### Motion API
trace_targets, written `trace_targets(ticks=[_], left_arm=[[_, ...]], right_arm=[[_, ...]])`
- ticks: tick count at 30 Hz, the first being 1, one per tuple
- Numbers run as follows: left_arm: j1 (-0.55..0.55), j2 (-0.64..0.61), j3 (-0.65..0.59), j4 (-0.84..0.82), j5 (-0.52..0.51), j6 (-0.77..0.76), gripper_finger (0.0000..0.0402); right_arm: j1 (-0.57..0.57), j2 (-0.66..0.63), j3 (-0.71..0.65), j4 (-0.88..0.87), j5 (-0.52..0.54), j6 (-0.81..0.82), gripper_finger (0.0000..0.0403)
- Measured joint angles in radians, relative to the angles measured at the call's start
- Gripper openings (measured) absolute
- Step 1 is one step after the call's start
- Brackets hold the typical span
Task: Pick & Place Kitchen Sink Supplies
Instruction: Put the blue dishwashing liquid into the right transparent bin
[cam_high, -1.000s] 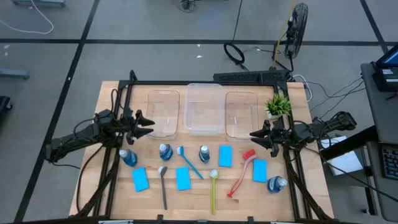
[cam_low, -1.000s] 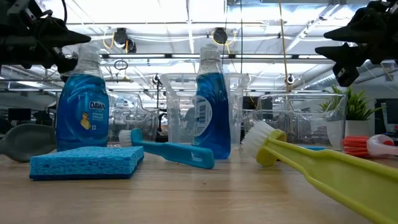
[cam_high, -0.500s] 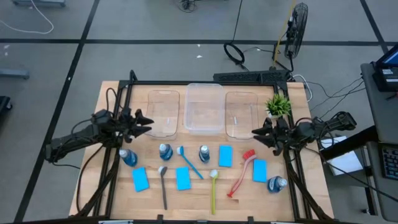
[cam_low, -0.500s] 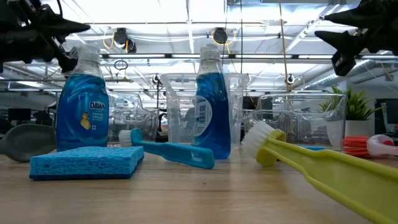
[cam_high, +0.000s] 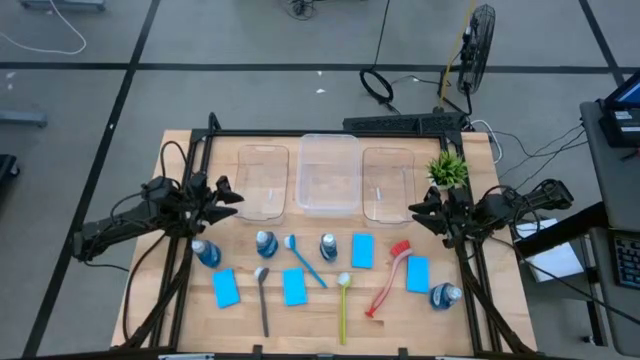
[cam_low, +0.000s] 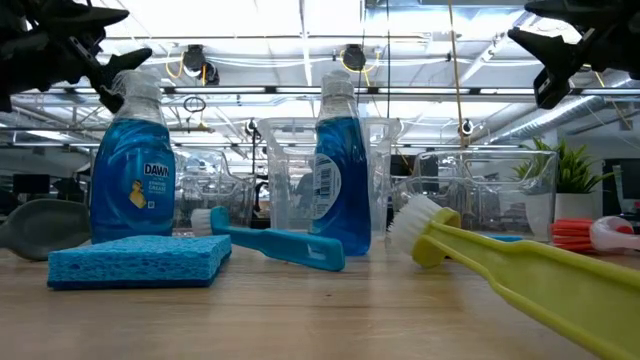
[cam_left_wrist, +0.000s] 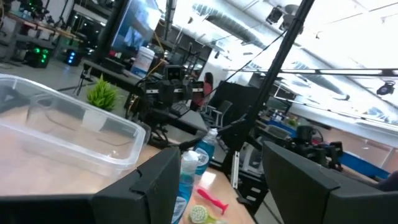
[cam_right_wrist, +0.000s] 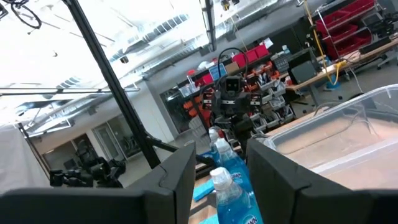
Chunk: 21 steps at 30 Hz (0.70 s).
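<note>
Blue bottles stand on the wooden table at the left (cam_high: 205, 252), in the middle (cam_high: 266, 243) (cam_high: 328, 246) and at the near right (cam_high: 446, 295). Flat blue sponges (cam_high: 226, 288) (cam_high: 294, 287) (cam_high: 362, 251) (cam_high: 417, 273) lie among them. So do a dark brush (cam_high: 262, 300), a blue one (cam_high: 303, 260), a yellow-green one (cam_high: 342, 305) and a red one (cam_high: 388, 278). My left gripper (cam_high: 232, 200) (cam_left_wrist: 217, 149) hovers open above the table's left side. My right gripper (cam_high: 415, 210) (cam_right_wrist: 221, 144) hovers open above its right side. Both are tipped upward and hold nothing.
Three clear plastic tubs (cam_high: 262, 182) (cam_high: 328, 173) (cam_high: 388, 183) stand in a row along the far side. A small green potted plant (cam_high: 447, 170) sits at the far right, close to my right arm. A dark frame (cam_high: 330, 133) borders the table.
Both grippers have tipped their fingertips upward and now show higher in the low view. Neither has opened or shut. Nothing on the table has moved.
</note>
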Motion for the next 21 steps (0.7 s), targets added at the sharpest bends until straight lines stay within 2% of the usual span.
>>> trace_targets(ticks=[6, 10, 13, 17, 21], left_arm=[[0.000, 0.000, 0.000, 0.011, 0.002, -0.002, 0.0228], [0.000, 0.000, 0.000, 0.010, 0.002, -0.002, 0.0228], [0.001, 0.000, 0.000, 0.010, 0.003, -0.006, 0.0228], [0.001, 0.000, 0.000, 0.010, 0.003, -0.014, 0.0228], [0.001, 0.000, 0.000, 0.009, 0.004, -0.013, 0.0228]], right_arm=[[0.000, 0.027, 0.000, 0.064, -0.001, -0.009, 0.0130], [0.000, 0.078, 0.010, 0.207, -0.022, -0.089, 0.0130], [0.000, 0.130, 0.060, 0.249, -0.050, -0.158, 0.0130], [0.000, 0.220, 0.172, 0.212, -0.081, -0.215, 0.0130], [0.000, 0.323, 0.326, 0.057, -0.108, -0.218, 0.0130]])
